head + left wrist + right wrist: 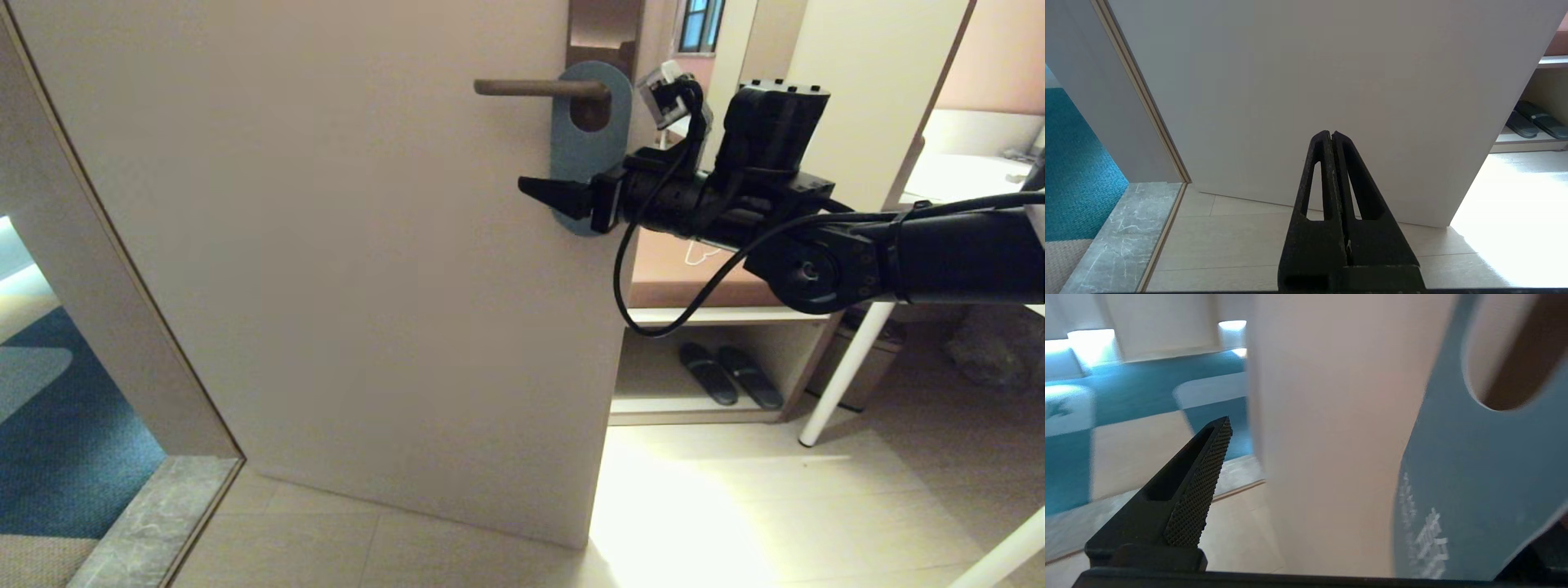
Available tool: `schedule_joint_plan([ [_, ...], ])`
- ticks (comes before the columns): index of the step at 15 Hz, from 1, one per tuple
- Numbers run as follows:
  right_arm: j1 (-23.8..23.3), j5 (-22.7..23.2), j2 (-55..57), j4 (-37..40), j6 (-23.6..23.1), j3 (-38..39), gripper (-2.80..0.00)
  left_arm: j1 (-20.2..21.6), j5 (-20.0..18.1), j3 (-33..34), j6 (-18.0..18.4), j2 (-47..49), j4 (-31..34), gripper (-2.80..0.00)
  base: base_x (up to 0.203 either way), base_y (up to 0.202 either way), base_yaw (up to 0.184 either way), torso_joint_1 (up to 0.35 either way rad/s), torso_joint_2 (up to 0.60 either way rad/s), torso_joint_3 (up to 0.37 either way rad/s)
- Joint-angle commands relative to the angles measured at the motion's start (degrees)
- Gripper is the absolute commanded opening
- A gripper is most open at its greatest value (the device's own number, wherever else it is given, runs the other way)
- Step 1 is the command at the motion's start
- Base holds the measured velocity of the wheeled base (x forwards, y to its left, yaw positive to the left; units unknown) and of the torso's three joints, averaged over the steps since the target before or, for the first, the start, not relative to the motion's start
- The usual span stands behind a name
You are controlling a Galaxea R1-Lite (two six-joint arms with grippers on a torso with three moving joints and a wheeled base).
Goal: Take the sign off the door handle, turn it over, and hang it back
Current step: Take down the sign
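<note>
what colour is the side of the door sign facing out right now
Slate blue sign with pale lettering, clearest in the right wrist view.

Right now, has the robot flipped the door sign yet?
Not yet. The sign hangs on the door handle, blue side out. The right gripper is open at its lower end, ready to grab. Taking it off, turning and rehanging remain. The left gripper is shut, parked low.

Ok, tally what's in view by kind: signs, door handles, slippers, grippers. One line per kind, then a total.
Signs: 1, the sign, blue side out, hanging on the handle.
Door handles: 1, the door handle.
Slippers: 2, the slippers on the low shelf.
Grippers: 2, the right gripper and the left gripper.
Total: 6
</note>
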Motion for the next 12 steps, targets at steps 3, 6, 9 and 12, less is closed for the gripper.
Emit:
schedule_joint_plan([
  [3,-0.2,-2.8,0.0,-0.2,0.0,0.6,0.00,0.0,0.0,0.0,0.0,0.0,0.0,-2.80,0.000,0.000,0.000,0.000,0.00,0.000],
  [6,-0.2,-3.2,-0.1,-0.2,0.1,1.3,0.00,0.0,0.0,0.0,0.0,0.0,0.0,-2.80,0.000,0.000,0.000,0.000,0.00,0.000],
  [9,-0.2,-3.2,-0.1,-0.2,0.0,1.3,-2.80,0.0,0.0,0.0,0.0,0.0,0.0,-2.80,0.000,0.000,0.000,0.000,0.00,0.000],
  [12,-0.2,-3.2,-0.1,-0.2,0.0,1.2,-2.80,0.0,0.0,0.0,0.0,0.0,0.0,-2.80,0.000,0.000,0.000,0.000,0.00,0.000],
])
